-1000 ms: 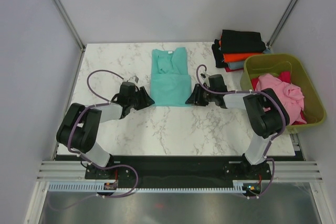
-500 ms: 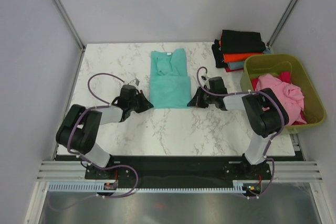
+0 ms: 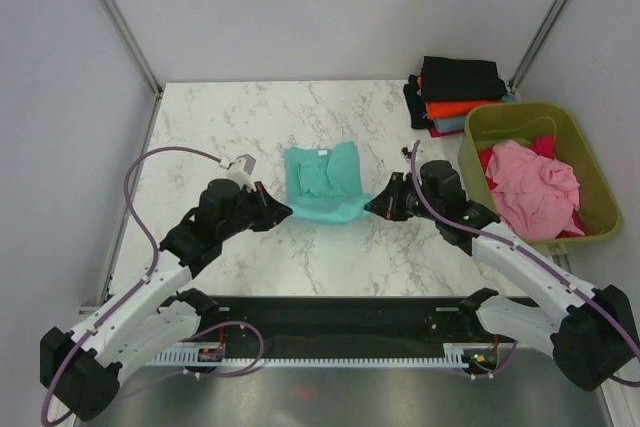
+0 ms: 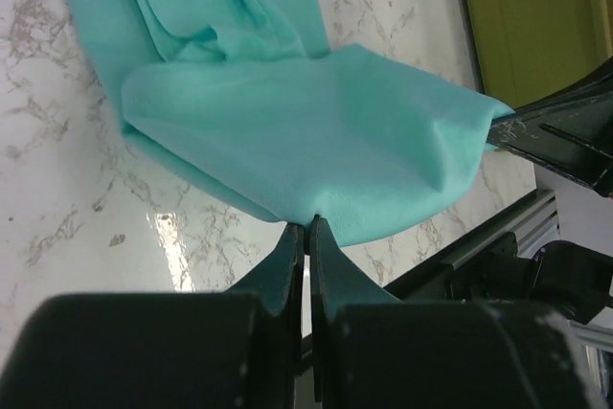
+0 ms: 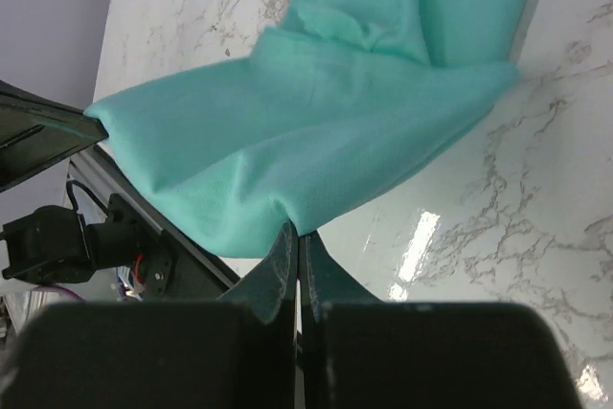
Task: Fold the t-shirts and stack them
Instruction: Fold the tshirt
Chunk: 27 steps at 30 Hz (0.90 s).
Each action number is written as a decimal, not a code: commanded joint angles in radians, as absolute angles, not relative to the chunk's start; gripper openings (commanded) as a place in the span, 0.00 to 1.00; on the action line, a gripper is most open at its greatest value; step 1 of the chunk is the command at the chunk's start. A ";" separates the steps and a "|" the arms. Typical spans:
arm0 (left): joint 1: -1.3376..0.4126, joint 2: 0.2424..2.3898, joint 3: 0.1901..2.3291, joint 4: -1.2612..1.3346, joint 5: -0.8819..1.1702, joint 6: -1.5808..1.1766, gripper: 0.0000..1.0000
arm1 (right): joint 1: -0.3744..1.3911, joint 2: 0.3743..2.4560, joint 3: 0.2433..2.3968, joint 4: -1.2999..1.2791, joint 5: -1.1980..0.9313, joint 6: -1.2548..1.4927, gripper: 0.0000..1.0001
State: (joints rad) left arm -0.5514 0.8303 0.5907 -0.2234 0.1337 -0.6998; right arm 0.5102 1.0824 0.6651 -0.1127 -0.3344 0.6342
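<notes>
The teal t-shirt (image 3: 322, 182) lies on the marble table with its near edge lifted. My left gripper (image 3: 283, 211) is shut on the near left corner; the left wrist view shows the cloth (image 4: 306, 131) pinched at my gripper (image 4: 310, 221). My right gripper (image 3: 369, 207) is shut on the near right corner; the right wrist view shows the cloth (image 5: 316, 141) pinched at my gripper (image 5: 297, 227). The held edge hangs between the two grippers above the table. A stack of folded tees, black on orange (image 3: 458, 92), sits at the back right.
An olive-green tub (image 3: 592, 182) at the right holds a pink tee (image 3: 530, 175) and a red one beneath it. The folded stack stands just behind the tub. The table's near edge and the black rail run below the grippers.
Both grippers have closed on the teal t-shirt's near corners, lifted them and drawn back toward the near edge. The shirt has slid nearer and now looks shorter.
</notes>
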 commanded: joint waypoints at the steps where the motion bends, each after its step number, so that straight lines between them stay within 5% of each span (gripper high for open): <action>1: -0.557 0.785 0.669 -0.432 0.087 -0.755 0.02 | 0.529 1.029 0.722 -0.282 -0.252 0.683 0.00; 16: -0.516 1.060 0.952 -0.489 0.002 -0.654 0.02 | 0.515 1.276 1.012 -0.373 -0.198 0.589 0.00; 27: -0.247 1.747 1.356 -0.397 0.329 -0.536 0.09 | 0.376 1.770 1.395 -0.367 -0.311 0.523 0.00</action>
